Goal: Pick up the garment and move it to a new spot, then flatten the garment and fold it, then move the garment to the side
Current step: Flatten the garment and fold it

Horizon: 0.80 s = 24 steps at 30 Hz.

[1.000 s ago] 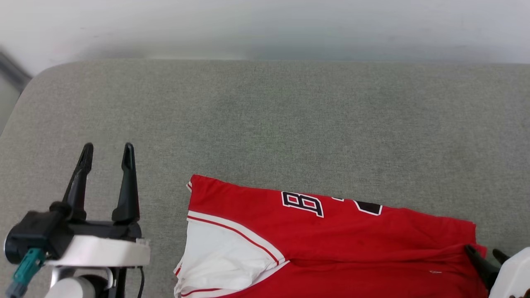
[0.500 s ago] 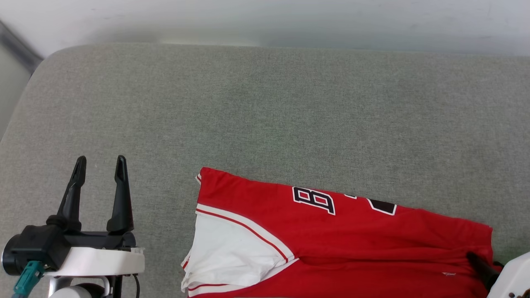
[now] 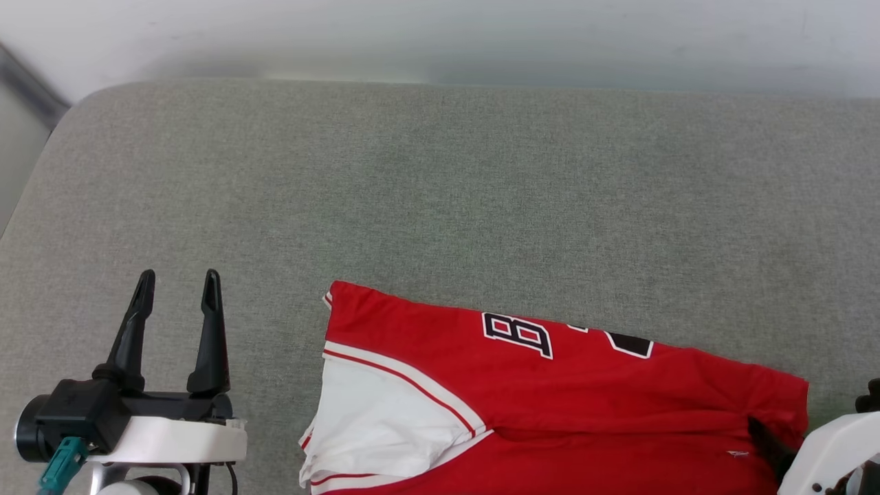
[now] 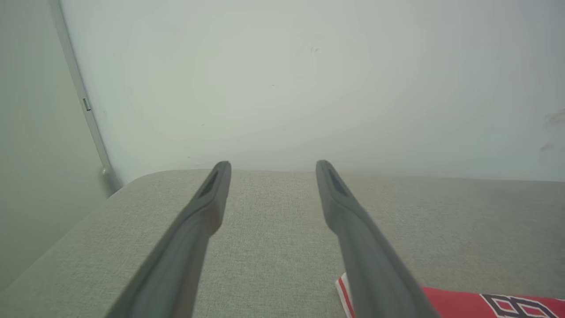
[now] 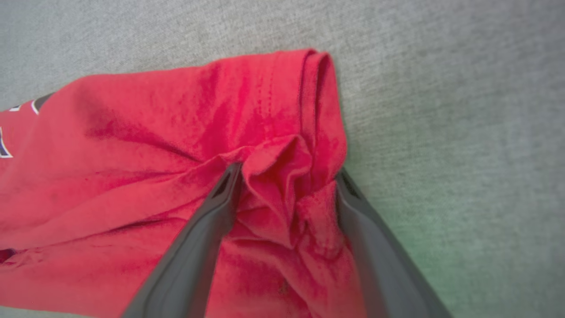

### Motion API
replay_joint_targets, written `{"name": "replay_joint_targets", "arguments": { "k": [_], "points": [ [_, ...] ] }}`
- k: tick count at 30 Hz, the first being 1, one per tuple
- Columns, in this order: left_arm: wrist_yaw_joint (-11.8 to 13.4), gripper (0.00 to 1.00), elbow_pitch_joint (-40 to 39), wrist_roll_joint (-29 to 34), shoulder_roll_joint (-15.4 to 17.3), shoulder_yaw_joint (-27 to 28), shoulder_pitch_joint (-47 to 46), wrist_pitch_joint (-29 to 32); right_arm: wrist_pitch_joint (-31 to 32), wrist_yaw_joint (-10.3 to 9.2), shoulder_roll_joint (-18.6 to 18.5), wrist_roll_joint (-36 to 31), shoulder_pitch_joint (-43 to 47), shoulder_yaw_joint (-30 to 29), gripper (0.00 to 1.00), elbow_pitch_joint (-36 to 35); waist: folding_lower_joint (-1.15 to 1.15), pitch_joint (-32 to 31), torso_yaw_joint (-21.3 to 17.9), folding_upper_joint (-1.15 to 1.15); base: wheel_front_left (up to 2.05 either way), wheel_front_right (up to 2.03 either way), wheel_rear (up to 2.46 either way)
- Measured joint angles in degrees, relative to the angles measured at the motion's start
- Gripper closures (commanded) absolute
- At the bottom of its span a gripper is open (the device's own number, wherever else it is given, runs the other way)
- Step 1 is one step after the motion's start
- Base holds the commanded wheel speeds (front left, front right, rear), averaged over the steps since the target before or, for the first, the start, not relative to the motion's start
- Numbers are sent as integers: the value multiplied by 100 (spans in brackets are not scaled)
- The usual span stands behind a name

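Note:
The garment (image 3: 550,392), a red jersey shirt with a white sleeve and black lettering, lies folded flat near the front of the grey cushion (image 3: 440,192). My right gripper (image 3: 818,419) stands at its right end. In the right wrist view the right gripper (image 5: 288,170) is open, its fingers straddling a bunched fold of the garment (image 5: 154,145) at the hem corner. My left gripper (image 3: 179,276) is open and empty, left of the shirt and apart from it. In the left wrist view the left gripper (image 4: 272,164) hovers over bare cushion, with the garment (image 4: 463,300) at lower right.
A pale wall (image 3: 440,34) runs along the cushion's far edge. The cushion's rounded left corner (image 3: 75,110) drops off toward a grey strip (image 3: 27,89). Bare cushion stretches behind and to the left of the shirt.
The head camera has shifted a little. My right gripper has moved onto the garment's right end, one finger now over the red cloth. The left gripper stays open beside the shirt.

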Motion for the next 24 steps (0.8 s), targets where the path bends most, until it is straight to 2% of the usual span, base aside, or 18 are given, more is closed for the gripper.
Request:
{"name": "replay_joint_targets", "arguments": {
  "k": [2,3,11,16,24],
  "points": [
    [-36,0,13,36,-46,24,0,0,-64,0,10,-2,0,30,94,7,0,-18,-11,0,0,0,0],
    [-59,0,16,53,-67,38,0,0,-98,0,18,-7,-1,52,100,8,0,-26,-16,0,0,0,0],
    [-127,0,55,132,-143,120,1,0,-290,46,74,-59,-9,68,100,-15,0,-101,-50,0,0,0,0],
    [-146,0,56,177,-157,162,2,0,-385,52,40,-94,-84,-279,100,-10,0,-117,-73,0,0,0,0],
    [-162,0,64,214,-178,148,7,0,-526,48,-233,-428,-270,-887,100,55,1,-126,-95,0,0,0,0]
  ]
}}
